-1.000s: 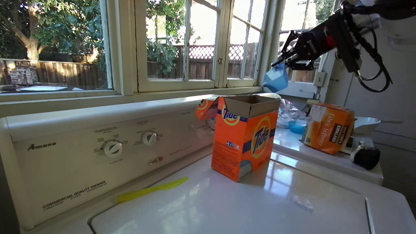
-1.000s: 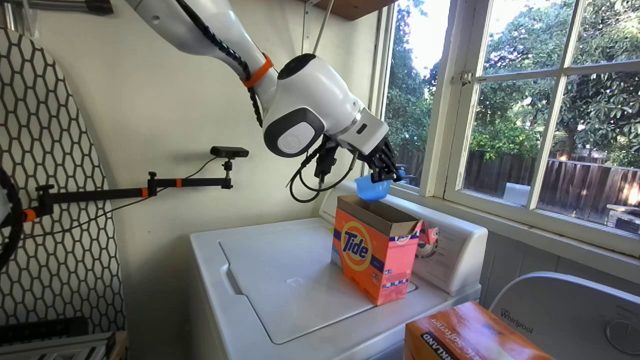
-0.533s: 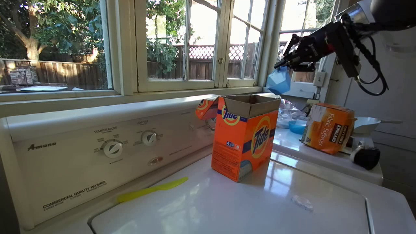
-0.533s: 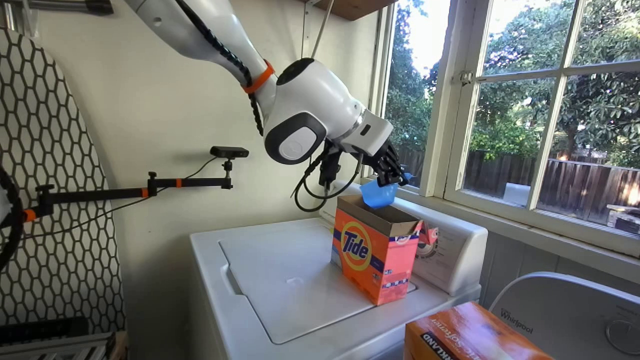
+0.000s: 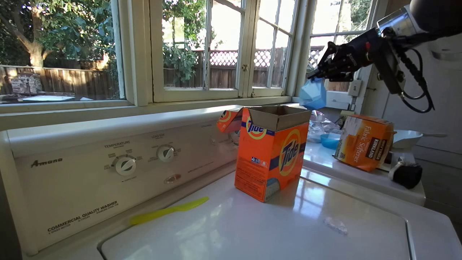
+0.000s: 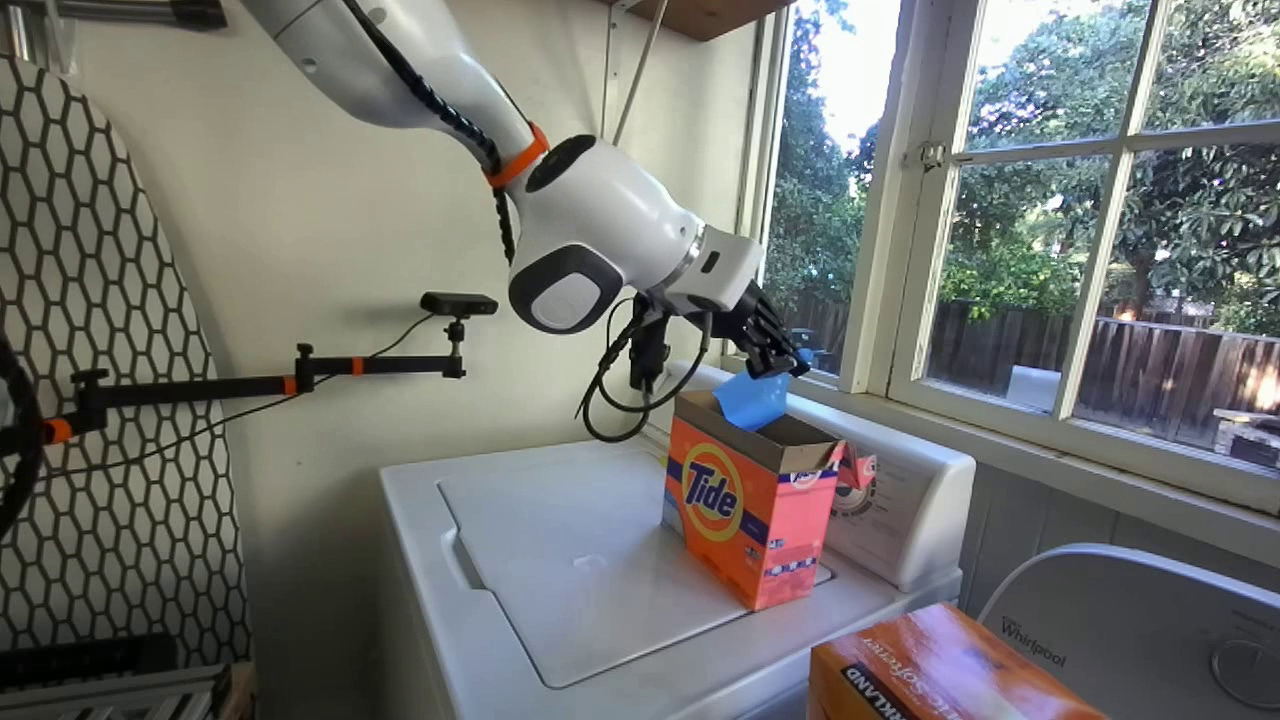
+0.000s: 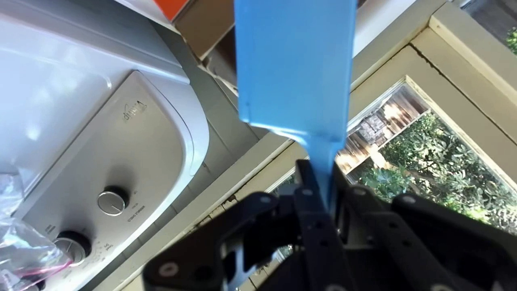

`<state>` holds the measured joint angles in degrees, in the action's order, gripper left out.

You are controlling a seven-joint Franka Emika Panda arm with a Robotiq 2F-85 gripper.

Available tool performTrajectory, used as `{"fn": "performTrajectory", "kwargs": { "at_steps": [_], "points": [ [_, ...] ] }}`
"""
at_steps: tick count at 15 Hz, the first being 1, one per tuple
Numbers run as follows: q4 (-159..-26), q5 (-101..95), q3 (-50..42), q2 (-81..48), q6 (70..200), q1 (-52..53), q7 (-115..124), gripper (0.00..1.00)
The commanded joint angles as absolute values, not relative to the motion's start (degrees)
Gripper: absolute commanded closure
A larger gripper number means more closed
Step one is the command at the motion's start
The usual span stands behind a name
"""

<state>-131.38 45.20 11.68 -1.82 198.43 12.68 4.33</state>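
Note:
My gripper [image 5: 313,75] is shut on the narrow handle of a translucent blue scoop [image 5: 313,95]. In the wrist view the fingers [image 7: 321,173] pinch the handle and the scoop [image 7: 295,68] extends away from them. An open orange Tide box [image 5: 252,159] stands upright on the white washer, its flap folded back. In an exterior view the tilted scoop [image 6: 755,402] overlaps the opening of the box [image 6: 720,520]; the gripper [image 6: 785,365] is above it. From elsewhere the scoop shows just beyond the box's rim corner, so I cannot tell whether it is over the opening. The scoop's contents are hidden.
A yellow-green utensil [image 5: 169,210] and a whitish patch [image 5: 335,225] lie on the washer. A fabric softener box [image 5: 366,142], blue bowl [image 5: 330,141], plastic bag [image 5: 321,124] and black object [image 5: 408,176] sit on the neighbouring Whirlpool machine [image 6: 1130,640]. Windows [image 5: 223,65] stand behind.
My gripper, holding the scoop, has stayed at about the same height. The scoop has tilted. The box has not moved.

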Motion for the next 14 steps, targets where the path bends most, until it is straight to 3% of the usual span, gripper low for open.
{"fn": "performTrajectory", "kwargs": {
  "at_steps": [1,7,14],
  "points": [
    [-128.63,58.81,12.55,-4.28,204.04,17.43,-9.43,0.97],
    [-117.27,82.48,14.98,-8.03,211.92,24.23,-33.10,0.97],
    [-102.44,95.26,16.92,-12.32,219.46,26.38,-51.52,0.97]
  ]
}}
